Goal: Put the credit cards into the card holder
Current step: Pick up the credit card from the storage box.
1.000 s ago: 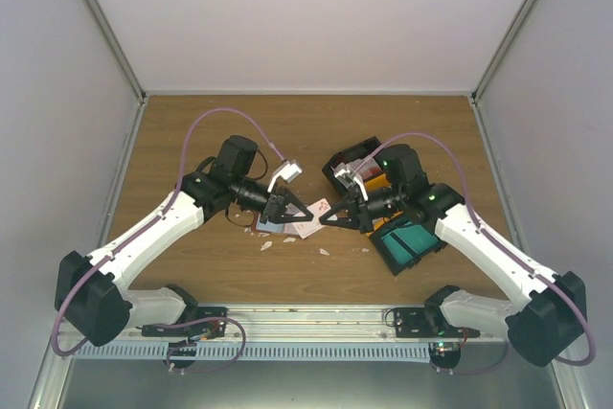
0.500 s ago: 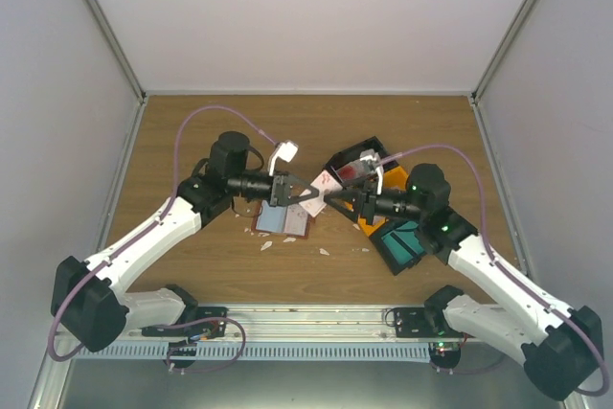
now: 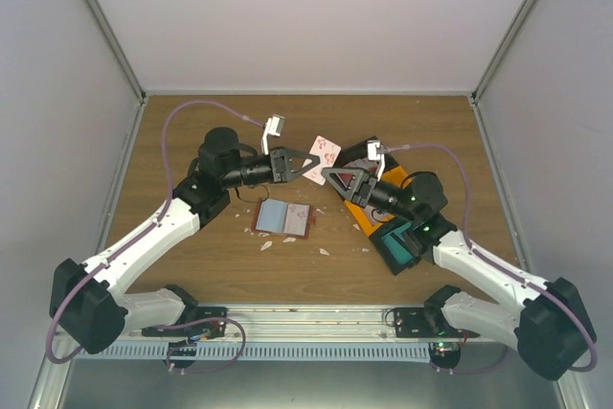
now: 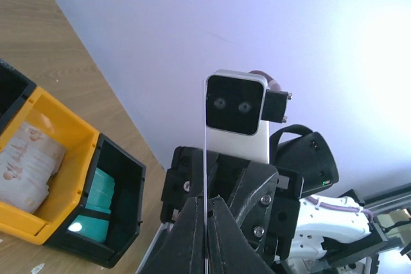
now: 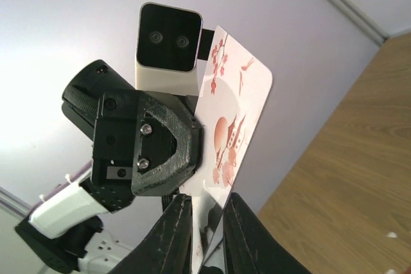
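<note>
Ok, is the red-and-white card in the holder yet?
No, the left gripper holds the card up, away from the open card holder.

The credit card (image 5: 234,120) is white, and you can see red blossom branches printed on it and a red round shape with a building-like drawing. The card holder (image 3: 284,219) has a reddish-brown border, one blue-grey inner face and one pale pink. In the yellow bin (image 4: 26,222) the cards (image 4: 29,162) are whitish with orange-red marks. In the black bin (image 4: 125,168) the cards are teal (image 4: 99,190). The table (image 3: 192,275) is brown with a wood grain. The left arm (image 3: 144,237) and the right arm (image 3: 484,270) are white with black joints, each with a purple cable (image 3: 206,107).
</note>
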Motion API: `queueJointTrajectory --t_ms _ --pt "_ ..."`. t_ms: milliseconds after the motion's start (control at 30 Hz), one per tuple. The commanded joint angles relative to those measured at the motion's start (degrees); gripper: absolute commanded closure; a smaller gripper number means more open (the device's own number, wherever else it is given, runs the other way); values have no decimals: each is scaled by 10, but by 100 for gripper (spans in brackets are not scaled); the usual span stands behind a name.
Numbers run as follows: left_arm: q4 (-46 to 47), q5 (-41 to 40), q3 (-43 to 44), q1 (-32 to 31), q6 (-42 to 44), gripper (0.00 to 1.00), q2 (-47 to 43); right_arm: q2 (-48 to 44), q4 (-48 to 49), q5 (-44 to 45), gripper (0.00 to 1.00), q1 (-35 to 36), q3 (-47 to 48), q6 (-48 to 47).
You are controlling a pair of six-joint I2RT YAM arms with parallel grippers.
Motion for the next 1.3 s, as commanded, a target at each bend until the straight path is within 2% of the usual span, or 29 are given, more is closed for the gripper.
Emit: queueJointTrajectory --t_ms 0,133,200,333,400,533,600,733,800,900,1033,1067,1100,1200,1267 --pt "55 -9 -8 -3 -29 100 -2 29 115 -4 87 14 -2 59" --pt "42 -5 -7 -3 -25 100 -1 40 144 0 96 17 -8 74" --pt "36 -10 -12 -3 -23 100 -6 39 143 7 97 17 -10 75" --pt "30 -17 -23 -3 -17 100 -19 32 140 19 85 17 -16 84" --pt "28 -18 -25 -2 -14 100 -21 28 139 23 85 17 -17 86" --pt "23 -14 -28 -2 -6 100 -21 24 125 45 99 17 -19 105" --pt "10 -16 -26 -1 10 100 -21 23 128 58 99 17 -27 117" --pt "-7 -17 -29 1 32 100 -25 24 137 73 89 17 -38 134" --pt "-5 -15 -35 2 34 99 -26 29 144 70 88 17 -36 138" --pt "0 -13 -42 2 32 99 -27 35 149 77 99 18 -40 155" --pt "0 -15 -47 3 35 98 -25 49 181 65 100 18 -47 166" --pt "-3 -16 -47 3 37 95 -23 50 182 65 100 18 -49 162" --pt "-12 -19 -47 5 38 86 -22 51 180 68 99 18 -52 161" --pt "-69 -58 -41 11 50 52 -22 45 151 78 99 18 -70 146" --pt "-131 -103 -39 17 71 41 -25 36 94 89 99 17 -76 123"
